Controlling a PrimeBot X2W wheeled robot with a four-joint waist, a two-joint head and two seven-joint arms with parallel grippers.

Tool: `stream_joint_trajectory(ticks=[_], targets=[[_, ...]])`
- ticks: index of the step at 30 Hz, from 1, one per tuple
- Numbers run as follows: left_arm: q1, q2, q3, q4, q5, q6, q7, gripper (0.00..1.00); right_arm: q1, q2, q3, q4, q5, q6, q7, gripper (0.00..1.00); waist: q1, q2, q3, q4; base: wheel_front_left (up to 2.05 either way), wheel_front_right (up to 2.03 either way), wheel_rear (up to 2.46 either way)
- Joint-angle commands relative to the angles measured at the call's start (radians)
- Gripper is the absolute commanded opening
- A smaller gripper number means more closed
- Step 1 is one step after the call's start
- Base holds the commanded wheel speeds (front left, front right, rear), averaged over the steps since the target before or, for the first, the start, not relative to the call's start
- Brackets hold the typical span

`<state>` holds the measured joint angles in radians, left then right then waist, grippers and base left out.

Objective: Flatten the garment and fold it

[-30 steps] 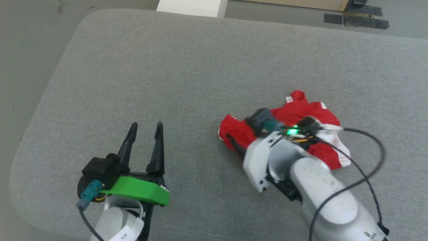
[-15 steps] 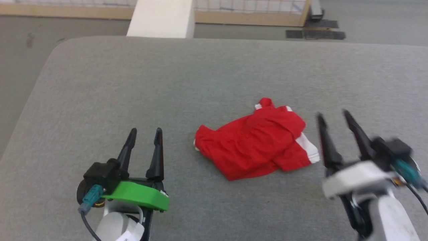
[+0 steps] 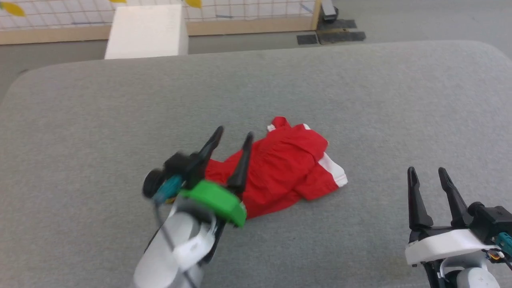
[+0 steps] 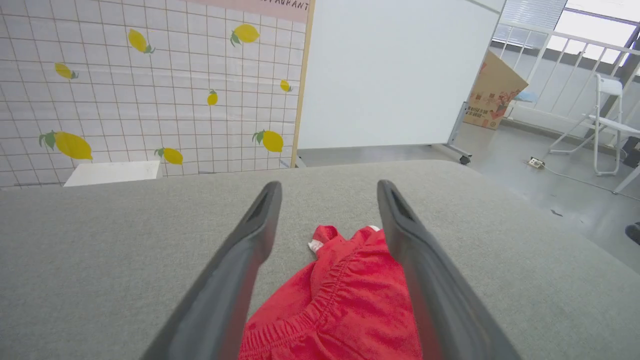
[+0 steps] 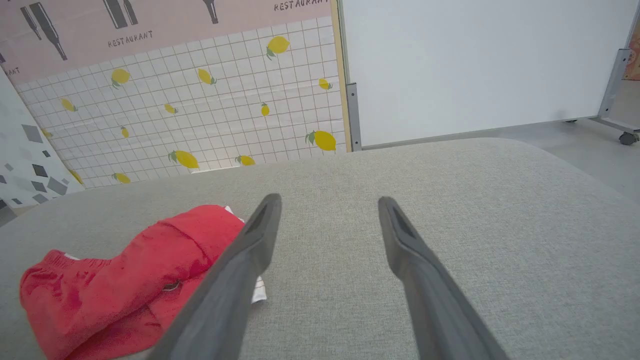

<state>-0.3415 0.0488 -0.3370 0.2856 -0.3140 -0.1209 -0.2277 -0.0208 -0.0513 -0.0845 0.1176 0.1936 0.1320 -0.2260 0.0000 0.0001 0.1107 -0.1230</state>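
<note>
Right gripper (image 3: 426, 171): nearest item, jaws wide and empty, well apart from the garment (image 3: 284, 168) on the robot's right. Left gripper (image 3: 234, 132): jaws likewise wide, holding nothing, poised over the garment's left, elastic-waisted end; contact with the cloth could not be told. Garment: red shorts with a white stripe showing, crumpled in a heap on the grey padded surface (image 3: 120, 120), a white block (image 3: 146, 32) on the floor beyond it. Step judged to be flattening, barely begun, the next move calling for the left gripper to lower and pinch the waistband edge.
</note>
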Motion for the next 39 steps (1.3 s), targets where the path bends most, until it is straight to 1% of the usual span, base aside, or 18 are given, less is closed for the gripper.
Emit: stream_joint_trajectory(ticks=[1,5,8,10,15,17,19,21,22,23,24,25,28,32,36,39], targets=[[-0.055,0.001,-0.020,0.029,-0.018,0.007,0.022,1.00,-0.017,0.001,0.003,-0.002,0.009,-0.001,-0.009,1.00,0.0000,-0.0001,0.032,-0.036,0.00,0.00,0.00],[-0.192,0.001,-0.092,0.141,-0.056,0.030,0.131,1.00,-0.032,0.001,0.023,0.006,0.021,-0.001,-0.015,1.00,0.0000,-0.0001,0.062,-0.067,0.00,0.00,0.00],[-0.283,0.001,-0.143,0.237,-0.072,0.052,0.249,1.00,-0.041,0.001,0.042,0.020,0.029,-0.001,-0.020,1.00,0.0000,-0.0001,0.081,-0.092,0.00,0.00,0.00],[-0.326,0.001,-0.171,0.298,-0.074,0.072,0.345,1.00,-0.046,0.001,0.050,0.030,0.035,-0.001,-0.023,1.00,0.0000,-0.0001,0.090,-0.108,0.00,0.00,0.00],[-0.399,0.002,-0.213,0.390,-0.076,0.118,0.544,1.00,-0.052,0.001,0.059,0.047,0.044,-0.001,-0.029,1.00,0.0000,-0.0001,0.102,-0.135,0.00,0.00,0.00],[-0.414,0.006,-0.227,0.412,-0.073,0.121,0.625,1.00,-0.053,0.001,0.061,0.053,0.045,-0.001,-0.031,1.00,0.0000,-0.0001,0.103,-0.139,0.00,0.00,0.00],[-0.423,0.011,-0.237,0.410,-0.075,0.114,0.674,1.00,-0.052,0.001,0.061,0.056,0.046,-0.001,-0.032,1.00,0.0000,-0.0001,0.102,-0.143,0.00,0.00,0.00],[-0.429,0.016,-0.244,0.395,-0.076,0.109,0.696,1.00,-0.051,0.001,0.060,0.058,0.046,-0.001,-0.033,1.00,0.0000,-0.0001,0.099,-0.143,0.00,0.00,0.00],[-0.429,0.017,-0.245,0.388,-0.077,0.108,0.702,0.98,-0.050,0.001,0.060,0.060,0.046,-0.001,-0.033,1.00,0.0000,-0.0001,0.097,-0.142,0.00,0.00,0.00],[-0.427,0.018,-0.247,0.380,-0.079,0.105,0.707,0.65,-0.051,0.001,0.061,0.063,0.046,-0.001,-0.033,1.00,0.0000,-0.0001,0.094,-0.142,0.00,0.00,0.00],[-0.426,0.019,-0.249,0.374,-0.081,0.105,0.710,0.45,-0.051,0.001,0.062,0.065,0.046,-0.001,-0.034,1.00,0.0000,-0.0001,0.092,-0.141,0.00,0.00,0.00],[-0.423,0.021,-0.252,0.369,-0.082,0.103,0.716,0.00,-0.053,0.001,0.066,0.067,0.046,-0.001,-0.034,1.00,0.0000,-0.0001,0.089,-0.141,0.00,0.00,0.00],[-0.415,0.022,-0.261,0.358,-0.089,0.090,0.734,0.00,-0.058,0.001,0.073,0.071,0.047,-0.001,-0.034,1.00,0.0000,-0.0001,0.084,-0.141,0.00,0.00,0.00],[-0.416,0.021,-0.266,0.327,-0.093,0.078,0.698,0.00,-0.057,0.001,0.074,0.071,0.044,-0.001,-0.035,1.00,0.0000,-0.0001,0.082,-0.136,0.00,0.00,0.00],[-0.447,0.014,-0.268,0.274,-0.098,0.057,0.581,0.00,-0.056,0.001,0.070,0.071,0.042,-0.001,-0.035,1.00,0.0000,-0.0001,0.086,-0.126,0.00,0.00,0.00],[-0.499,0.006,-0.279,0.219,-0.105,0.042,0.459,0.00,-0.059,0.001,0.066,0.070,0.044,-0.001,-0.035,1.00,0.0000,-0.0001,0.092,-0.116,0.00,0.00,0.00]])
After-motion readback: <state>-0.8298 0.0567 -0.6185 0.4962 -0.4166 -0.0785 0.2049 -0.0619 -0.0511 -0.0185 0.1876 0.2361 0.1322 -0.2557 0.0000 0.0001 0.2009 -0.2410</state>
